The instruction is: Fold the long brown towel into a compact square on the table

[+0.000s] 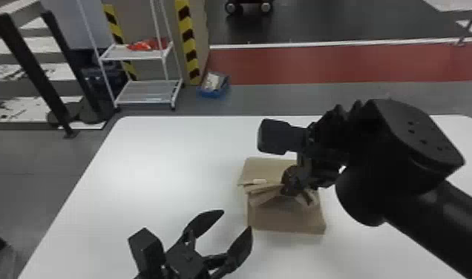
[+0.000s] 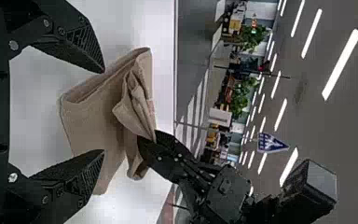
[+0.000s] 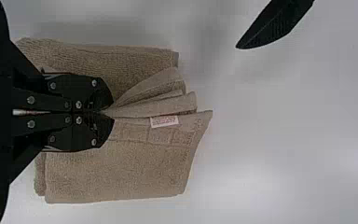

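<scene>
The brown towel [image 1: 283, 219] lies folded into a thick, roughly rectangular stack on the white table, with its upper layer bunched up in the middle. Over it, my right gripper [image 1: 292, 185] is shut on that raised part; in the right wrist view the fingers of my right gripper [image 3: 103, 112] pinch the cloth [image 3: 116, 172] into pleats beside a small white label. My left gripper [image 1: 235, 222] stands open to the left of the towel's near part, nothing between its fingers. In the left wrist view my left gripper [image 2: 103, 111] faces the towel [image 2: 98, 121], its fingers wide apart.
The white table [image 1: 142, 167] extends around the towel on all sides. Beyond its far edge stand a white shelf rack [image 1: 142, 91] and a blue box [image 1: 213, 91] on the floor. My right arm stretches across the table's right part.
</scene>
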